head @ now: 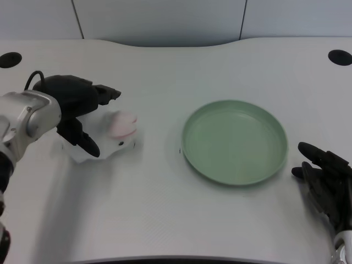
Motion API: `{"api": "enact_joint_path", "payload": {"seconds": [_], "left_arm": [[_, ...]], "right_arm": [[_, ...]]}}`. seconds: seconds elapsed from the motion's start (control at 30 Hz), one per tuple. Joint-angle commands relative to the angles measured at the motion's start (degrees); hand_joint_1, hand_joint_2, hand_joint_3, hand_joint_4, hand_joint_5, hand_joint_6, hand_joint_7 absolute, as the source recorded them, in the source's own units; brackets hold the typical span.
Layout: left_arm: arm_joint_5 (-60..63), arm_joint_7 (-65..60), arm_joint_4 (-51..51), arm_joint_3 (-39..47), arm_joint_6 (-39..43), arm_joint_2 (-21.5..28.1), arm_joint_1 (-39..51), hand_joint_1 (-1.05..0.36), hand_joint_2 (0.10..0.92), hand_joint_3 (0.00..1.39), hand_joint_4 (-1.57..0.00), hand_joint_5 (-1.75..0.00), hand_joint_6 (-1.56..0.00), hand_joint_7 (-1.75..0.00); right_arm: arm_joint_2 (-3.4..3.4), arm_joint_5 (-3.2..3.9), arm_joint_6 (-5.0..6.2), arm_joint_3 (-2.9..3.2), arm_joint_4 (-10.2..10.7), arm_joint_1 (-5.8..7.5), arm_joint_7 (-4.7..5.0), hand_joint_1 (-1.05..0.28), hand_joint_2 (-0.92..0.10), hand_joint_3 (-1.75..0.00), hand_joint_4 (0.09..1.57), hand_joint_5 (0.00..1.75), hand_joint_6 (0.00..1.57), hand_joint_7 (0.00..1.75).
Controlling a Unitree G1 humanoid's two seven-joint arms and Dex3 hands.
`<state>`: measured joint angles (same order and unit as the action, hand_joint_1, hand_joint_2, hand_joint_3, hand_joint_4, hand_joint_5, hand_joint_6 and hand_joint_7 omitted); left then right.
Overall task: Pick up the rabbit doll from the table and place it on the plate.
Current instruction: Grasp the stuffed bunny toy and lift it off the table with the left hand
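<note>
The rabbit doll (120, 131), white with a pink ear, lies on the table left of centre. My left hand (77, 102) is over its left end. The thumb (85, 142) reaches down across the front of the doll's white body and the other fingers (107, 93) stretch out just behind it. The fingers are apart and do not look closed on the doll, which rests on the table. The green plate (235, 141) sits to the right of the doll with nothing on it, about a hand's width away.
My right hand (324, 179) lies at the table's right edge, just beyond the plate's rim. Two dark round holes (10, 59) (339, 57) sit at the table's far corners. A grey wall runs behind the table.
</note>
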<state>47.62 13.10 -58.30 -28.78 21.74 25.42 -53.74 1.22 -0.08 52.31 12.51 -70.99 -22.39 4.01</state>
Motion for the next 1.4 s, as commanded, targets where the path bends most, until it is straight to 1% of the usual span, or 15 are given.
{"api": "enact_joint_path", "payload": {"seconds": [0.03, 0.17, 0.27, 0.37, 0.57, 0.67, 0.73, 0.8, 1.0, 1.03, 1.1, 1.13, 1.17, 1.3, 1.4], "left_arm": [[0.6, 0.4, -6.9, -2.2, -2.4, -2.5, -3.8, -1.05, 0.872, 0.0, 0.0, 0.0, -0.05, -0.01], [1.4, -0.7, -12.1, -5.2, -4.3, -5.4, -6.0, -1.05, 0.871, 0.0, 0.0, 0.0, -0.05, -0.01], [1.4, -1.6, -14.8, -6.2, -5.3, -6.7, -6.5, -1.05, 0.881, 0.01, 0.0, 0.0, -0.03, 0.0], [1.7, -2.7, -16.3, -7.4, -6.3, -7.7, -6.7, -1.05, 0.892, 0.01, 0.0, 0.0, -0.02, 0.0], [3.4, -5.9, -17.9, -10.9, -7.8, -9.2, -6.4, -1.05, 0.875, 0.0, 0.0, 0.0, 0.0, 0.0], [4.0, -6.3, -18.5, -12.2, -8.6, -10.0, -6.2, -1.05, 0.863, 0.0, 0.0, 0.0, 0.0, 0.0], [4.8, -7.6, -18.8, -13.2, -9.1, -10.3, -5.9, -1.05, 0.854, 0.0, 0.0, 0.0, 0.0, 0.0], [6.2, -10.9, -19.0, -14.8, -8.9, -10.2, -5.3, -1.05, 0.821, 0.0, -0.01, -0.01, -0.03, -0.02], [7.2, -19.2, -19.5, -16.3, -8.3, -9.9, -4.1, -0.95, 0.753, 0.0, -0.17, -0.12, -0.18, -0.08], [7.1, -20.6, -19.6, -16.3, -8.0, -9.9, -4.0, -0.92, 0.749, 0.0, -0.21, -0.15, -0.23, -0.11], [6.1, -23.1, -19.7, -15.4, -7.7, -9.8, -3.7, -0.81, 0.734, 0.0, -0.12, -0.72, -0.36, -0.27], [5.8, -24.4, -19.7, -15.1, -7.5, -9.8, -3.5, -0.73, 0.742, 0.0, -0.1, -0.99, -0.39, -0.46], [5.7, -25.1, -19.8, -15.0, -7.4, -9.7, -3.4, -0.69, 0.742, 0.0, -0.13, -1.1, -0.39, -0.6], [3.7, -26.3, -20.0, -13.0, -6.2, -9.4, -3.1, -0.53, 0.715, 0.0, -0.31, -1.26, -0.49, -0.84], [3.3, -25.8, -20.1, -12.6, -6.4, -9.4, -3.3, -0.45, 0.707, 0.0, -0.61, -1.25, -0.56, -0.88]], "right_arm": [[0.24, 0.61, 1.44, 0.35, 0.4, 0.83, 0.04, -0.31, -0.92, -0.34, 0.63, 0.88, 0.88, 0.01], [0.22, 0.12, 1.88, 0.07, 0.8, 1.27, 0.8, -0.31, -0.92, -0.35, 0.6, 0.89, 0.89, 0.01], [0.24, 0.04, 2.49, -0.01, 1.1, 1.7, 0.83, -0.29, -0.92, -0.35, 0.59, 0.9, 0.89, 0.01], [0.12, 0.75, 2.98, 0.45, 1.0, 1.97, 0.14, -0.29, -0.92, -0.35, 0.6, 0.91, 0.9, 0.01], [-0.32, 0.6, 3.47, 0.81, 0.9, 2.63, 1.95, -0.27, -0.92, -0.31, 0.63, 0.9, 0.9, 0.02], [0.09, -0.17, 4.22, 0.5, 0.7, 2.91, 2.9, -0.27, -0.92, -0.3, 0.68, 0.86, 0.9, 0.02], [0.56, -1.17, 4.69, -0.05, 0.7, 3.24, 3.8, -0.28, -0.92, -0.3, 0.69, 0.84, 0.91, 0.02], [0.68, -1.7, 5.2, -0.27, 0.8, 3.65, 4.37, -0.28, -0.92, -0.31, 0.7, 0.83, 0.91, 0.02], [0.47, -1.18, 5.38, 0.0, 0.6, 3.82, 4.62, -0.28, -0.92, -0.29, 0.72, 0.82, 0.91, 0.02], [0.36, -0.92, 5.49, 0.18, 0.5, 3.88, 4.53, -0.28, -0.92, -0.28, 0.72, 0.82, 0.91, 0.02], [0.17, -0.95, 5.55, 0.2, 0.8, 4.16, 4.94, -0.28, -0.92, -0.28, 0.72, 0.82, 0.92, 0.02], [0.19, -1.11, 5.74, 0.1, 1.0, 4.32, 5.05, -0.27, -0.92, -0.28, 0.72, 0.82, 0.91, 0.02], [0.23, -1.25, 5.87, -0.01, 1.1, 4.42, 5.13, -0.26, -0.92, -0.28, 0.72, 0.82, 0.91, 0.02], [0.35, -0.19, 6.39, 0.44, 1.1, 4.54, 3.43, -0.25, -0.92, -0.28, 0.72, 0.82, 0.91, 0.01], [0.2, -0.1, 6.32, 0.55, 1.3, 4.81, 3.46, -0.27, -0.92, -0.27, 0.72, 0.82, 0.91, 0.02]]}}
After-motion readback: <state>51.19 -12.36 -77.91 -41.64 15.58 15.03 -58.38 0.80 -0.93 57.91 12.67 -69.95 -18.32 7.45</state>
